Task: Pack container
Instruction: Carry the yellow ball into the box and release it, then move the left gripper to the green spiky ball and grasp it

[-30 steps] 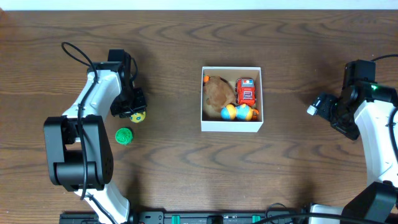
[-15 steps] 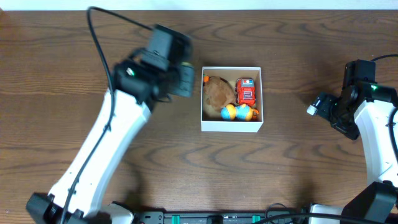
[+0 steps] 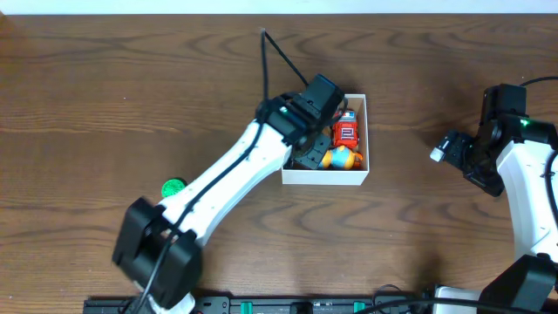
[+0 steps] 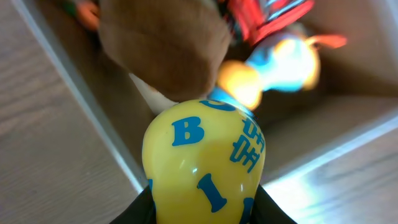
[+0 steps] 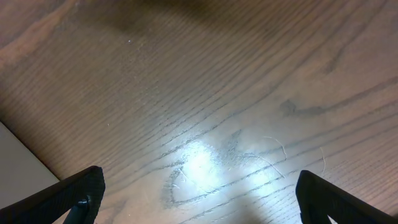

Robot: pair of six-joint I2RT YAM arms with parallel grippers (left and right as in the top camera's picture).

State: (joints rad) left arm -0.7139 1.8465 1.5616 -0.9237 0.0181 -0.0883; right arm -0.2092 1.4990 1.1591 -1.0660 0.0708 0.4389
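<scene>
The container (image 3: 324, 175) is a white-walled box with a brown inside at mid-table. It holds a red toy car (image 3: 346, 132), a blue and orange toy (image 3: 342, 158) and a brown plush (image 4: 163, 46). My left gripper (image 3: 307, 150) hangs over the box's left half, shut on a yellow ball with blue letters (image 4: 204, 165). The ball is above the box floor, next to the plush. A green ball (image 3: 173, 187) lies on the table at the left. My right gripper (image 5: 198, 193) is open and empty over bare wood at the right.
The right arm (image 3: 514, 166) stands near the table's right edge. The left arm (image 3: 227, 187) reaches diagonally from the front left across to the box. A pale flat edge (image 5: 18, 158) shows at the left of the right wrist view.
My left arm has swung right from the table's left side to over the container, carrying the yellow ball. The green ball stayed put. The right arm has not moved.
</scene>
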